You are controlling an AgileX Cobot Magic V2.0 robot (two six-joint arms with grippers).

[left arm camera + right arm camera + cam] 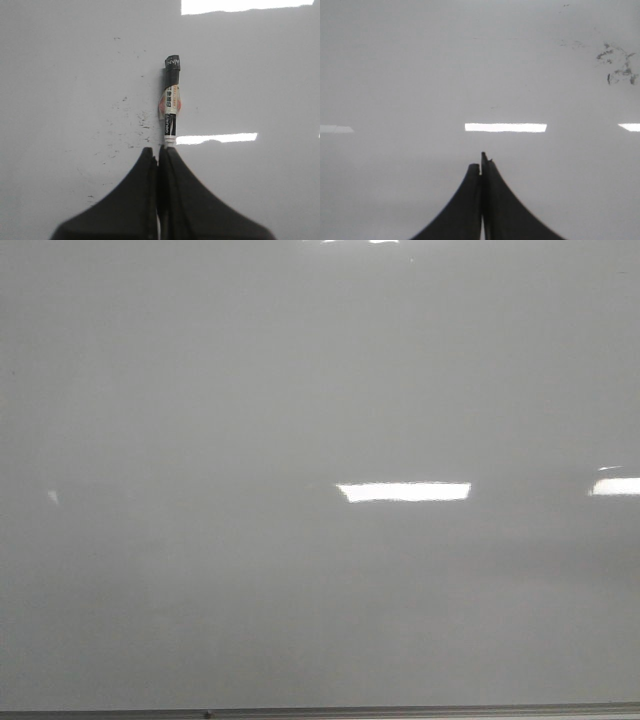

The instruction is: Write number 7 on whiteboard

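L gripper (159, 155) is clamped shut on nothing; a marker (171, 102) is beyond its fingertips, against the whiteboard, w/ its dark end pointing away — best to bring that end on gently and square, then drag short across, long slant down. R gripper (481, 165) is closed on nothing, hanging over bare board w/ old smudges (618, 65). No number 7 visible anywhere yet — front view shows only blank board and glare.

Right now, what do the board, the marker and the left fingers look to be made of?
Whiteboard: glossy coated panel, mirror-like light glare; grey strip at its lower edge looks metal.
Marker: likely plastic barrel with printed paper label, black cap end.
Left gripper fingers: matte black, probably moulded plastic or rubber; no shine. They are closed on nothing.
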